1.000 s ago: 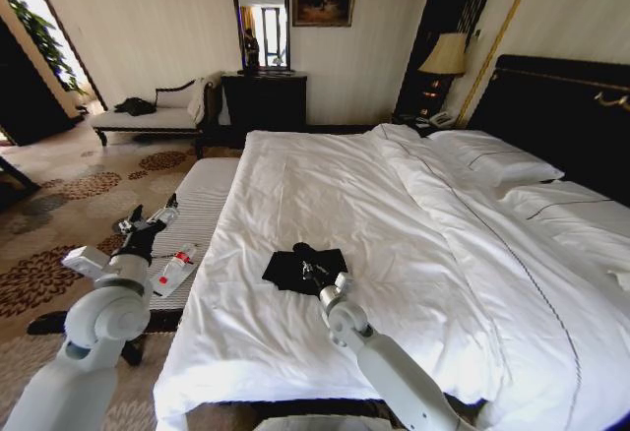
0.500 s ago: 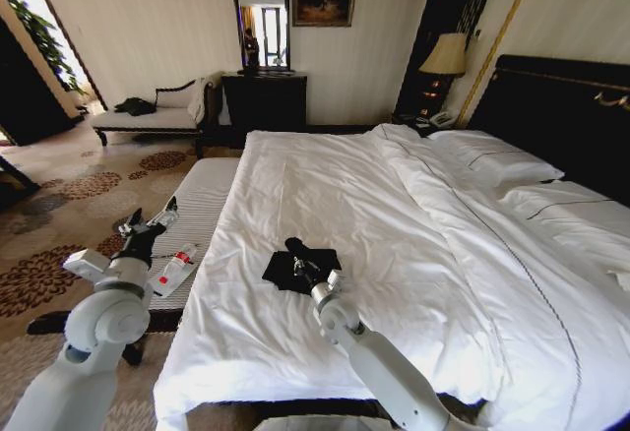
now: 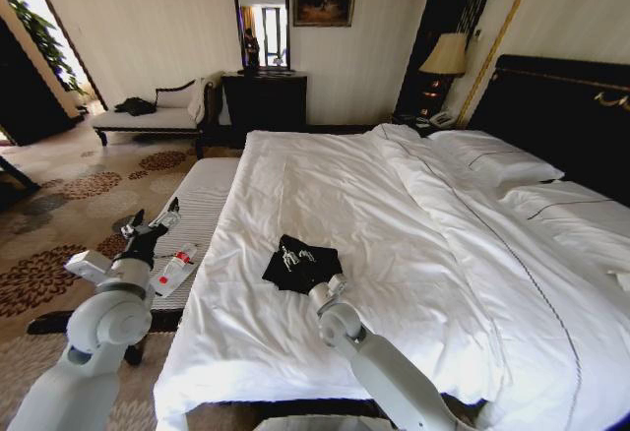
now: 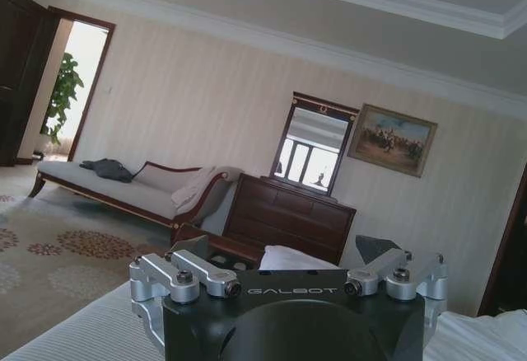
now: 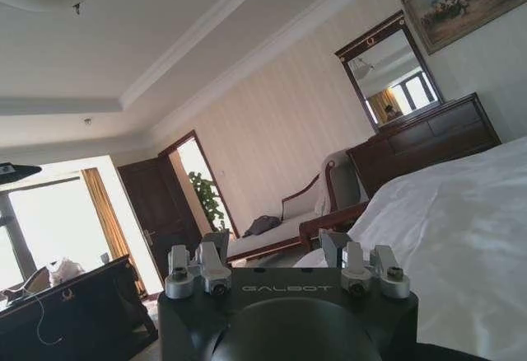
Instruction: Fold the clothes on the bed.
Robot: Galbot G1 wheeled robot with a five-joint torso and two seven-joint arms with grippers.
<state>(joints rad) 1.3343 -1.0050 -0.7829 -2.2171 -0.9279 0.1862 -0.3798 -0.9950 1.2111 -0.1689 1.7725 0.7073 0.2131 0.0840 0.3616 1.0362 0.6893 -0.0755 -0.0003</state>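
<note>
- On the near part of the bed (image 3: 413,215), toward its left edge, the black T-shirt (image 3: 300,264) lies as a compact bundle on the white duvet
- Right gripper (image 3: 331,288): raised above the T-shirt; a second ago it was over the middle of the garment, and it has since lifted up off it
- Right gripper finger state: partly open; whether the fingers are still moving cannot be determined from either view; the right wrist view looks away from the garment, toward the chaise lounge (image 5: 288,217)
- T-shirt outline: about the same as a second ago, with no print showing
- Task status: garment appears partly folded; edges remain uneven, so further squaring is probably required
- Left gripper (image 3: 148,226): raised beside the bed, above the striped bench (image 3: 207,195), fingers spread apart, holding nothing
- A bottle (image 3: 175,269) lies on the bench, well apart from the T-shirt
</note>
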